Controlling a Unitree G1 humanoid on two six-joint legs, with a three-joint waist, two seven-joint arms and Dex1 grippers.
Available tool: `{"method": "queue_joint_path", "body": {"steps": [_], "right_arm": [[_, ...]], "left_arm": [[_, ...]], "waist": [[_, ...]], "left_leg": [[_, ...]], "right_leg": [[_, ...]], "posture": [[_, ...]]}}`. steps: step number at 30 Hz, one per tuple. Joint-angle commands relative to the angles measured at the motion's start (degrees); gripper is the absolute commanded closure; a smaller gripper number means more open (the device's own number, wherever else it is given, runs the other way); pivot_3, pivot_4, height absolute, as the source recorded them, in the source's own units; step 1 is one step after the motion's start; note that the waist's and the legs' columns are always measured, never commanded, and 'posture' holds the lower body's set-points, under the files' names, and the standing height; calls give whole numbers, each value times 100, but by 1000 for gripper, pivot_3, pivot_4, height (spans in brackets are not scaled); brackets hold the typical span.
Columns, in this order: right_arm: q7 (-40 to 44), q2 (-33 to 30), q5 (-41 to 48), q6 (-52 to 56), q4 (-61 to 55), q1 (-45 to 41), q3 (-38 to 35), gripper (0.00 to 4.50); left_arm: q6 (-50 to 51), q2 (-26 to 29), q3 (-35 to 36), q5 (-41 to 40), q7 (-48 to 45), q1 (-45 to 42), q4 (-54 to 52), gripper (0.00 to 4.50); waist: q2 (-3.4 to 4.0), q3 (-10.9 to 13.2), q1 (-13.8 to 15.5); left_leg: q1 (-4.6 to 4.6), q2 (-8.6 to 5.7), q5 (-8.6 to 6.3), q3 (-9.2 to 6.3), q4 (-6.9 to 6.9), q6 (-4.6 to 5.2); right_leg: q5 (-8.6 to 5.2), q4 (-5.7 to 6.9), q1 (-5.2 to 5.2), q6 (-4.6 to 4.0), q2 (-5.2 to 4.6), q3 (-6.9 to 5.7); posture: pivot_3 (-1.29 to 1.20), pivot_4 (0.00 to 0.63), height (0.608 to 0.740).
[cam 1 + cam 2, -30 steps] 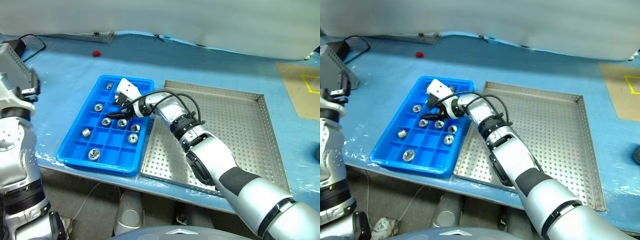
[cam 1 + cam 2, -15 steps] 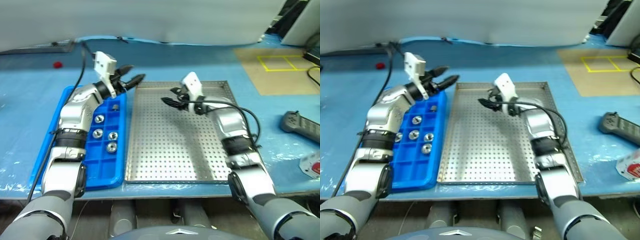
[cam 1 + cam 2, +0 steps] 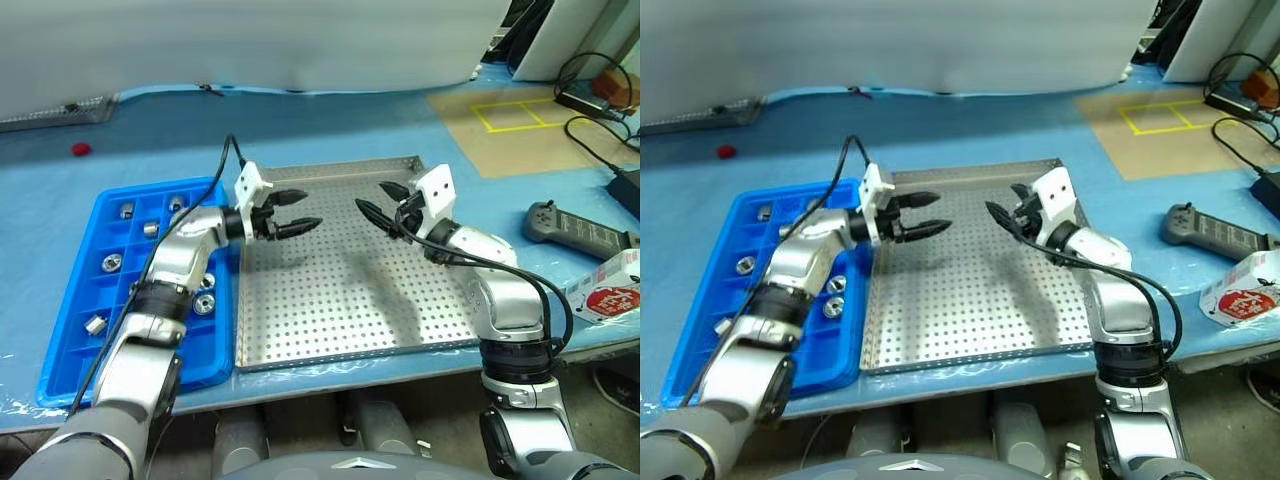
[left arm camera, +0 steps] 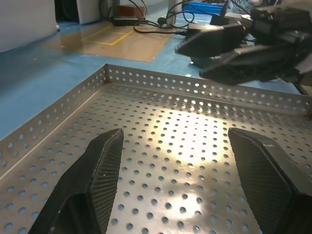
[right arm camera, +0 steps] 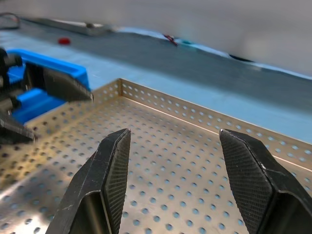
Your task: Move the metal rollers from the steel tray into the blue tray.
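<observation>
Both grippers, left [image 3: 297, 212] and right [image 3: 375, 202], have swung over the bare steel tray [image 3: 340, 300], fingers apart and empty; rollers [image 3: 111, 263] now sit in the blue tray [image 3: 60, 340], so transfer appears complete.

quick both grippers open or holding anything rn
left gripper: open, holding nothing, over the steel tray
right gripper: open, holding nothing, over the same tray

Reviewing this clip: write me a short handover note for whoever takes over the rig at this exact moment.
Left gripper: open, empty, above the steel tray, pointing toward the right one.
Right gripper: open, empty, above the same tray, facing the left one.
Metal rollers: several sit in compartments of the blue tray, beside the steel tray.
Done: no roller is visible on the steel tray's perforated floor.
Left: apparently nothing; check the tray areas hidden under the arms.
</observation>
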Motion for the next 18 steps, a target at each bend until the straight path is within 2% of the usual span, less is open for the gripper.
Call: {"method": "queue_joint_path", "body": {"steps": [1,2,5,18], "right_arm": [[131,-116,196,-361,-256,212,56,1103],[156,-142,219,-410,-255,259,76,884],[376,-306,328,-478,-225,418,153,14],[566,-545,365,-779,270,76,314,14]], "left_arm": [[-117,9,132,-23,309,382,-749,299],[-126,-13,168,-25,406,465,-841,12],[-134,-18,319,-17,780,544,-999,0],[-190,45,393,-59,1062,700,-1126,0]], "waist": [[0,0,20],[0,0,32],[0,0,73],[0,0,163]], "left_leg": [[-1,-1,-1,0,0,1],[-3,-2,-2,0,0,3],[-10,-3,-4,-1,-1,7],[-11,-6,-4,-1,-14,7]], "right_leg": [[0,1,1,0,-3,-2],[0,0,1,0,-6,-5],[-1,0,-2,1,-9,-11],[-4,-3,-13,7,-11,-11]], "posture": [[-321,150,740],[-305,150,740],[-275,150,740],[-181,150,740]]}}
